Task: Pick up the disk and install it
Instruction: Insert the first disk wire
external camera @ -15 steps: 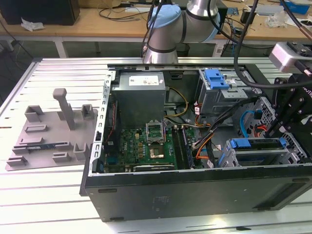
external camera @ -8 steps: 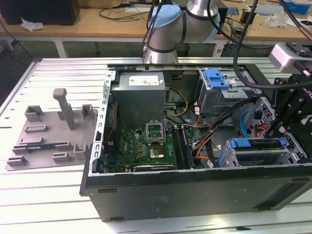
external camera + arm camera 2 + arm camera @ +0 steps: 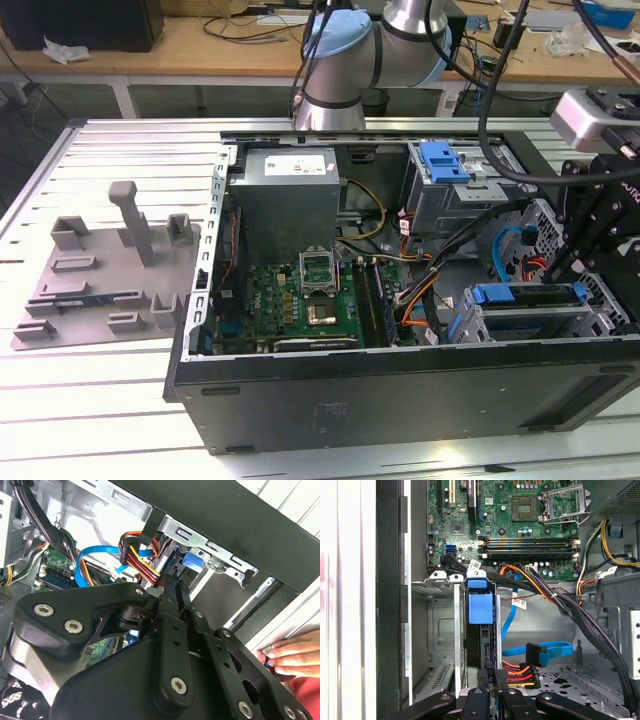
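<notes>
1. In the exterior view, at its left, a grey moulded fixture (image 3: 105, 270) lies on the slatted table (image 3: 100, 420), beside the open computer case (image 3: 400, 400).
2. Inside the case, going rightward in that view: the motherboard (image 3: 300, 300), the grey power-supply box (image 3: 288, 195) behind it, a drive cage with a blue latch (image 3: 445, 160) further back, then a bundle of orange and black cables (image 3: 420, 300).
3. At the exterior view's right, the disk (image 3: 530, 308) sits on edge in the lower drive bay (image 3: 600, 300), its blue carrier frame showing along the top; most of its body is hidden by the bay walls.
4. The arm's black wrist assembly (image 3: 600, 220) hangs over that bay; its lower end drops behind the case rim.
5. The first wrist view shows the blue tab of the disk (image 3: 480, 605) standing between the bay's metal rails, with the jaws (image 3: 490, 692) drawn close together on its near edge; whether they actually pinch it I cannot tell, since the frame cuts them off.
6. A blue data cable (image 3: 545, 652) lies just beside the bay in that view.
7. The second wrist view adds a person's fingers (image 3: 292, 655) holding a small thing beyond the case, partly behind the linkage, and the orange-red power connector (image 3: 140, 555).
</notes>
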